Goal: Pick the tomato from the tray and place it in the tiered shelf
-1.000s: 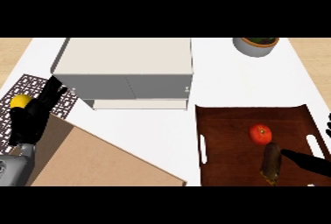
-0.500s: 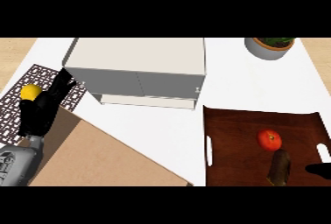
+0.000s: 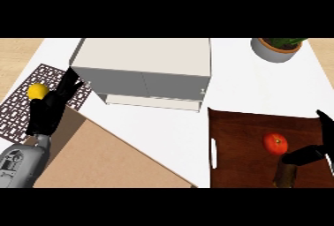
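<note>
Reaching: right robot hand (image 3: 312,152) spread, holding nothing, just beside the tomato (image 3: 276,143)
Tomato: on the brown tray (image 3: 241,132); likely light, smooth, squashable; cup its sides
Left robot hand (image 3: 52,105): fingers straight, resting
Shelf (image 3: 146,70): beyond

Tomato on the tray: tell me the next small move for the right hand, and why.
Probably slide the right hand a little toward the tomato and bring its fingers around it. The tomato lies free on the brown tray, and the hand is just beside it at the right edge, not yet curled around it. The white shelf sits up and to the left.
</note>
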Controlling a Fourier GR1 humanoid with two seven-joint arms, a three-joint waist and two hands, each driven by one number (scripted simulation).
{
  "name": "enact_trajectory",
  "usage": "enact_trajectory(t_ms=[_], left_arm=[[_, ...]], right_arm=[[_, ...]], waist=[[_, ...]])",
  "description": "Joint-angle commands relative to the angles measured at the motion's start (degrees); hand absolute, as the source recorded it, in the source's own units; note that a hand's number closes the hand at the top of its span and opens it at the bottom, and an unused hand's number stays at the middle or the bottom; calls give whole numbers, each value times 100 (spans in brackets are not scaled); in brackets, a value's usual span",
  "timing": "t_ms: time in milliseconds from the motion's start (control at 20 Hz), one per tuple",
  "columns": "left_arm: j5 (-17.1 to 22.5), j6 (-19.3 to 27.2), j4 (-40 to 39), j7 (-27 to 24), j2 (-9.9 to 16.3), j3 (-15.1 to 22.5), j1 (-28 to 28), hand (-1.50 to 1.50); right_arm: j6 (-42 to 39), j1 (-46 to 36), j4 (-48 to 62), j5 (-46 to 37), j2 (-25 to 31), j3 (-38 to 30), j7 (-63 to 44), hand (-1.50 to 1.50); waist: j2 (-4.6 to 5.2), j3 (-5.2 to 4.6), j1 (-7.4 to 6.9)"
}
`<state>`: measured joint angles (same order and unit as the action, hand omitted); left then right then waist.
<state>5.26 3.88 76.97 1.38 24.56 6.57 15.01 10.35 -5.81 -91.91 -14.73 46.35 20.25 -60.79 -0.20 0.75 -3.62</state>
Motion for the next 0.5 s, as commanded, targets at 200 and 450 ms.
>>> enact_trajectory(t_ms=[200,450], left_arm=[[100,-354,-265,98,-489,465,-743,0],[48,-280,-226,125,-542,372,-718,0]], right_arm=[[-508,-771,420,-134,-595,412,-1406,-150],[-486,-1073,676,-495,-883,562,-1772,-150]], waist=[[72,-99,63],[47,-99,151]])
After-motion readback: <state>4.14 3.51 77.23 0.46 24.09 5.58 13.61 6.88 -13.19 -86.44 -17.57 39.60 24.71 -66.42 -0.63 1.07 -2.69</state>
